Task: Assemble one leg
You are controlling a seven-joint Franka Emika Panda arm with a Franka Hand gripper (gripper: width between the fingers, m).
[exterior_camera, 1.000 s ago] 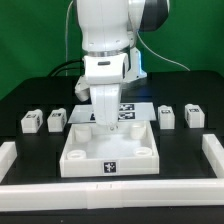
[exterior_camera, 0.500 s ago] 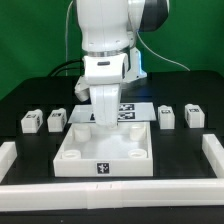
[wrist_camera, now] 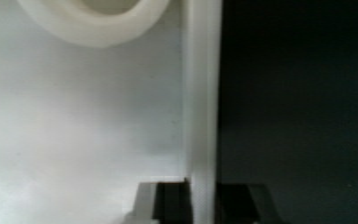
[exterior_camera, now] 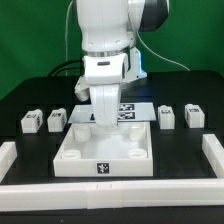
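The large white square tray (exterior_camera: pixel 105 160) lies in the middle of the black table. My gripper (exterior_camera: pixel 103 124) reaches down at the tray's far wall. In the wrist view the two dark fingers (wrist_camera: pixel 171 200) stand close on either side of that thin wall (wrist_camera: pixel 202 100), so my gripper (wrist_camera: pixel 202 195) is shut on it. A round corner socket (wrist_camera: pixel 96 20) shows on the tray's floor. Several small white legs with tags stand apart from the gripper: two at the exterior view's left (exterior_camera: pixel 31 121) (exterior_camera: pixel 57 119) and two at its right (exterior_camera: pixel 166 116) (exterior_camera: pixel 194 116).
The marker board (exterior_camera: pixel 127 110) lies behind the gripper. White rails border the table at the exterior view's left (exterior_camera: pixel 8 155), right (exterior_camera: pixel 213 150) and front (exterior_camera: pixel 110 195). The arm's white body hides the table's far middle.
The tray has shifted slightly toward the exterior view's left, held at its far wall. The gripper has barely moved and the legs have not moved.
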